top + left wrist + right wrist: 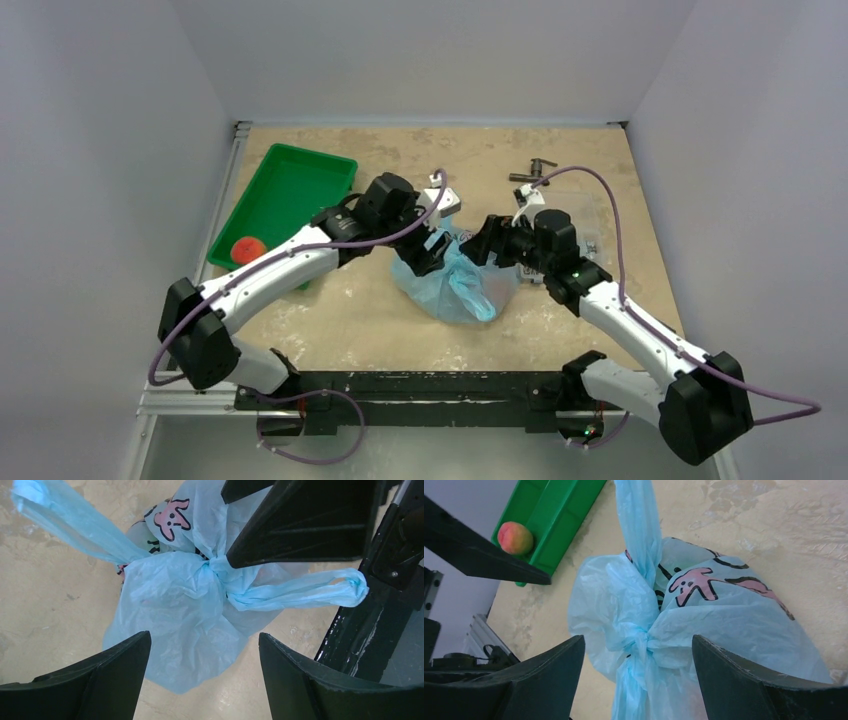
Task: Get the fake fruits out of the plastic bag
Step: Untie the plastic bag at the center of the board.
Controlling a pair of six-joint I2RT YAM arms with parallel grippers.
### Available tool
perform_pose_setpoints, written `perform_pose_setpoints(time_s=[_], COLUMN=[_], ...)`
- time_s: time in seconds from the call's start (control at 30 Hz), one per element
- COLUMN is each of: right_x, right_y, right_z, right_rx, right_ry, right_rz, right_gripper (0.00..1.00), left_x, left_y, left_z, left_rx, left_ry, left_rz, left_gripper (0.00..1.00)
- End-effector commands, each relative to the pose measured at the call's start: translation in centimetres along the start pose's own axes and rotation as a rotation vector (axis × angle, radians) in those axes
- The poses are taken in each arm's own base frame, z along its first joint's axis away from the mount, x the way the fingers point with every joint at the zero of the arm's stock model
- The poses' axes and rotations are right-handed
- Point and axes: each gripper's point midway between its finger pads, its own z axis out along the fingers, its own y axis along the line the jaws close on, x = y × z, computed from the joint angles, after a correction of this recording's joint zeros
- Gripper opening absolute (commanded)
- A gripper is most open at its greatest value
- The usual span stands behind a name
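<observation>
The light-blue plastic bag [455,288] lies mid-table, its handles tied in a knot [212,565]. Pink and dark print shows on it [694,582]. My left gripper [425,250] hovers at the bag's left side, open, with a flap of bag [175,605] below its wide jaws [204,635]. My right gripper [482,245] comes from the right, open, its jaws [638,637] standing to either side of the knot [641,642] without pinching it. One red-peach fake fruit [247,249] [515,537] lies in the green tray. Any other fruits are hidden.
The green tray [290,185] [559,515] sits at the back left. A dark metal tool [532,172] lies at the back right. The two grippers are close together above the bag; a right finger [300,525] shows in the left wrist view.
</observation>
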Motion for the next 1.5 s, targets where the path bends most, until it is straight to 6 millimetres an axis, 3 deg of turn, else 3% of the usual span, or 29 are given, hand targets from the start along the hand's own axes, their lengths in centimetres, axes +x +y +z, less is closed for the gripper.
perform_pose_setpoints(time_s=[0.0, 0.17, 0.37, 0.47, 0.57, 0.7, 1.13, 1.33, 1.43, 1.47], right_x=[0.3, 1.2, 2.2, 2.9, 3.8, 4.1, 3.5, 3.6, 3.5, 3.2], right_y=[0.5, 0.6, 0.2, 0.2, 0.3, 0.0, -0.2, -0.6, -1.1, -1.5], right_z=[0.6, 1.0, 1.3, 1.2, 1.2, 1.2, 2.9, 2.7, 1.6, 1.1], right_rx=[0.018, 0.045, 0.079, 0.075, 0.059, 0.073, 0.088, 0.095, 0.114, 0.128], right_ry=[-0.004, -0.004, -0.006, 0.016, 0.027, 0.03, 0.014, -0.037, -0.089, -0.124], right_rz=[-0.017, -0.037, -0.052, -0.051, -0.052, -0.061, -0.067, -0.017, 0.031, 0.063], right_gripper=[0.75, 0.63, 0.55, 0.54, 0.53, 0.52, 0.5, 0.24, 0.01, 0.0], left_x=[-0.5, 0.3, 1.9, 2.6, 3.0, 2.9, -0.1, -0.5, -0.4, -0.3], left_y=[0.6, 1.9, 1.6, 1.1, 0.7, 0.4, -1.4, 0.5, 3.3, 4.4], left_z=[2.7, 4.9, 7.4, 8.2, 8.7, 8.6, 6.5, 5.4, 4.2, 3.6], left_rx=[-0.063, -0.139, -0.128, -0.108, -0.085, -0.069, 0.031, -0.097, -0.274, -0.348], left_ry=[0.027, 0.067, 0.137, 0.17, 0.192, 0.201, 0.056, 0.029, 0.011, 0.001], left_rz=[-0.024, -0.106, -0.183, -0.194, -0.202, -0.193, -0.129, -0.141, -0.159, -0.17], left_gripper=[0.77, 0.63, 0.66, 0.49, 0.23, 0.01, 0.0, 0.0, 0.0, 0.0])
